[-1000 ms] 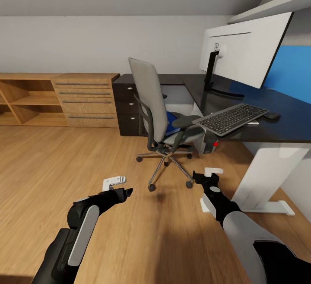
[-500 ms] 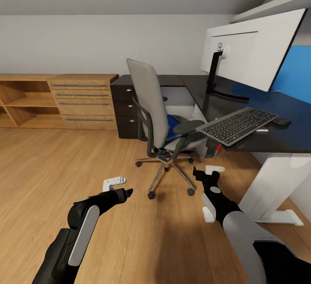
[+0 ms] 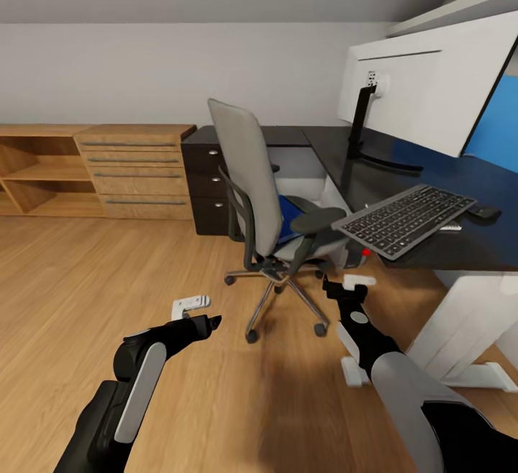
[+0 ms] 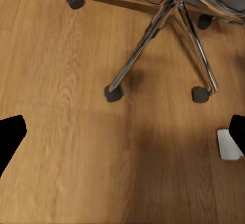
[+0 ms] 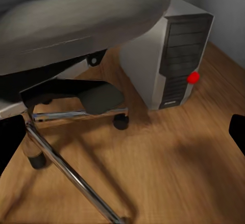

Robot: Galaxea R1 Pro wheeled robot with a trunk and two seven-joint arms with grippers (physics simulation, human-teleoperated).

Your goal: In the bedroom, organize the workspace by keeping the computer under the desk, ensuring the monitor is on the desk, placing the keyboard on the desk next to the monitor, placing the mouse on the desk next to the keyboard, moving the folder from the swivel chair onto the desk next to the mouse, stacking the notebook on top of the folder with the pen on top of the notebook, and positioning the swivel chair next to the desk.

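Observation:
The grey swivel chair [image 3: 246,171] stands on the wood floor in front of the black desk [image 3: 338,149], its back toward me. The blue folder [image 3: 290,211] lies on its seat. On the desk stand the monitor [image 3: 432,88], the keyboard [image 3: 406,220] overhanging the near edge, and the mouse [image 3: 486,211] beside it. A small white item [image 3: 452,227] lies by the keyboard. The computer [image 5: 173,55] with a red button sits under the desk. My left gripper [image 3: 198,313] and right gripper [image 3: 344,286] hang open and empty, short of the chair base [image 4: 168,24].
A wooden chest with bar handles [image 3: 137,167] and an open wooden shelf [image 3: 29,178] line the back wall. Black drawers [image 3: 208,178] close off the desk's left end. The white desk leg and foot [image 3: 467,322] stand at the right, close to my right arm.
The whole view has crept forward toward the chair and desk, so they look larger and nearer. Both arms hold the same pose and both grippers stay open.

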